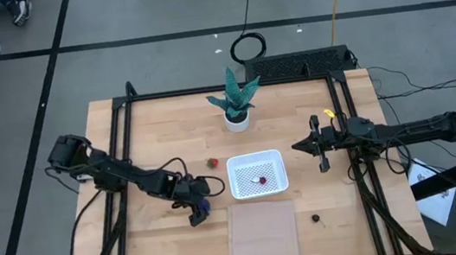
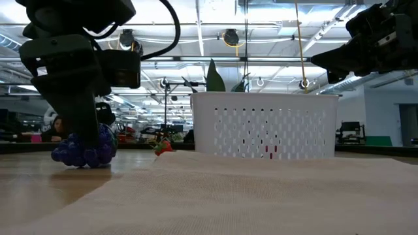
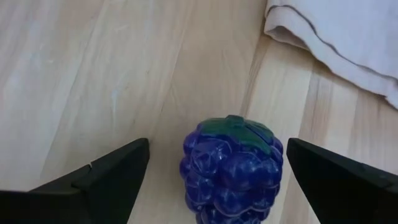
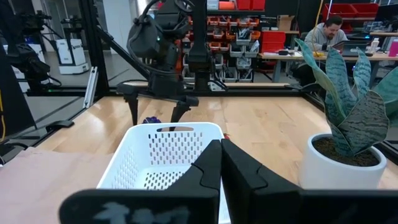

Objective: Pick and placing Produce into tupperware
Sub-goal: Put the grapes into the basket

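High view: the left claw (image 1: 199,211) is low over the tabletop (image 1: 159,136), left of the tupperware (image 1: 257,174), its fingers apart on either side of the grape (image 1: 205,206). The tupperware sits mid-tabletop with a small red fruit (image 1: 261,179) inside it. The strawberry (image 1: 212,162) lies just left of the tupperware's far corner. A blackish fruit (image 1: 316,217) lies to the right of the tan sheet (image 1: 262,236), which is spread in front of the tupperware. A plant (image 1: 235,100) in a white pot stands behind the tupperware. The right claw (image 1: 303,146) hangs to the right of the tupperware, fingers together.

Low view: the left claw (image 2: 81,147) stands over the grape (image 2: 85,150), which rests on the tabletop. The strawberry (image 2: 162,147) lies between the grape and the tupperware (image 2: 264,124). The right arm is up at the top right.

Left wrist view: the grape (image 3: 231,165), green cap on top, sits on the wood between the two dark fingers (image 3: 106,177), with a gap on each side. A corner of the sheet (image 3: 342,37) lies beyond it.

Right wrist view: the right claw (image 4: 221,152) is closed, fingers pressed together, above the near rim of the tupperware (image 4: 165,152). Beyond it the left claw (image 4: 155,112) straddles the grape (image 4: 151,121). The plant (image 4: 348,118) stands beside the tupperware. A person (image 4: 326,31) sits in the room behind.
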You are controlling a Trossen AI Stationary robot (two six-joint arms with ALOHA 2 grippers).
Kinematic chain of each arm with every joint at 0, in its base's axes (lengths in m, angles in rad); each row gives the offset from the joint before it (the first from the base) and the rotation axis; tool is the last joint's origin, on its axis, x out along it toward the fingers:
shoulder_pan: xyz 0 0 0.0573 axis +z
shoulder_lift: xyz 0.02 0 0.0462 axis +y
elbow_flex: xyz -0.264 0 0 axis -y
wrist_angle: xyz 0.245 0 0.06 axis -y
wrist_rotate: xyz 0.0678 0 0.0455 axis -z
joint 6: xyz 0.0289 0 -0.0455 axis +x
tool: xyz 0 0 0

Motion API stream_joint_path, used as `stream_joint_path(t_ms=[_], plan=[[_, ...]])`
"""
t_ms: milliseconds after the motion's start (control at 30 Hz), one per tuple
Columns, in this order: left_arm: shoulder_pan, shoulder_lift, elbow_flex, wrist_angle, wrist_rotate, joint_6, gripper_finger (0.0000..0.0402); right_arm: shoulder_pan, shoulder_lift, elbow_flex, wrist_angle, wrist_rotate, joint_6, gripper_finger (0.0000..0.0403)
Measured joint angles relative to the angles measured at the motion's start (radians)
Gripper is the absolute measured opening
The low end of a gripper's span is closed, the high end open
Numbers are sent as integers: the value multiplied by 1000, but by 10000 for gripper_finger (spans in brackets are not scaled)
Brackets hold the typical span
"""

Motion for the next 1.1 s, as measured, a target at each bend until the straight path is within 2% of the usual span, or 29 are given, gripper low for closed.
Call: stream_joint_path(t_ms=[233,567,667,933,1100], plan=[[-15,2,0,0,-41,10,392,0,0,0,0,0,0,0],[-14,3,0,-3,-37,10,384,0,0,0,0,0,0,0],[-13,3,-1,-7,-38,20,352,0,0,0,0,0,0,0],[-10,4,-3,-10,-51,26,235,0,0,0,0,0,0,0],[-11,-9,-2,-5,-27,35,184,0,0,0,0,0,0,0]])
